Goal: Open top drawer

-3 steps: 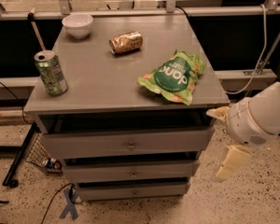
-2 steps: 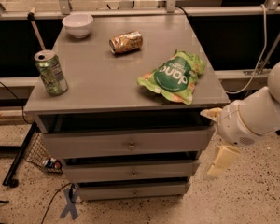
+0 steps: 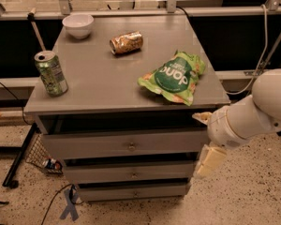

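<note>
The top drawer is the widest grey front of three under the grey table top. It has a small brass knob at its centre and stands shut, with a dark gap above it. My gripper is at the right end of that drawer front, just below the table's front right corner. Its two cream fingers are spread apart, one above the other, and hold nothing. The white arm reaches in from the right.
On the table top are a green can, a white bowl, a brown can lying on its side and a green chip bag near the front right corner. Two narrower drawers sit below. Cables and a wire basket lie on the floor at left.
My arm and gripper have moved left, from beside the cabinet to the right end of the top drawer front. The drawers and the table's objects have not moved.
</note>
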Controlling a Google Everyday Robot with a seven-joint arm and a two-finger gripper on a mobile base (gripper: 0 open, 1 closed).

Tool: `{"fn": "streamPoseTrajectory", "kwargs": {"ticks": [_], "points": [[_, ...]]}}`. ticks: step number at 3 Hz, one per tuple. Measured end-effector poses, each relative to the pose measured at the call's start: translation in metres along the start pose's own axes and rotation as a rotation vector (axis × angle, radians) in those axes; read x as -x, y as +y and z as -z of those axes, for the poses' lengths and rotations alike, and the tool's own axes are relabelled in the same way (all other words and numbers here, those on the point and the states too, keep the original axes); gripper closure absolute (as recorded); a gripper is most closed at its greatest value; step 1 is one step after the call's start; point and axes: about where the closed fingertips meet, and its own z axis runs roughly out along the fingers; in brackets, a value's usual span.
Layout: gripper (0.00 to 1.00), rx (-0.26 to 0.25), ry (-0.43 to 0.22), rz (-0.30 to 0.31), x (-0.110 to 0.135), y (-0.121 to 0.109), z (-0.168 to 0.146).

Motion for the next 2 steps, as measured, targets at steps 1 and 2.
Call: {"fn": "streamPoseTrajectory", "kwargs": {"ticks": [1,2], "points": [[0.0,0.001,-0.043,0.005,0.0037,-0.0063,-0.0233],[0.0,-0.001,-0.046,0.014,0.0028,-0.01,-0.0282]]}}
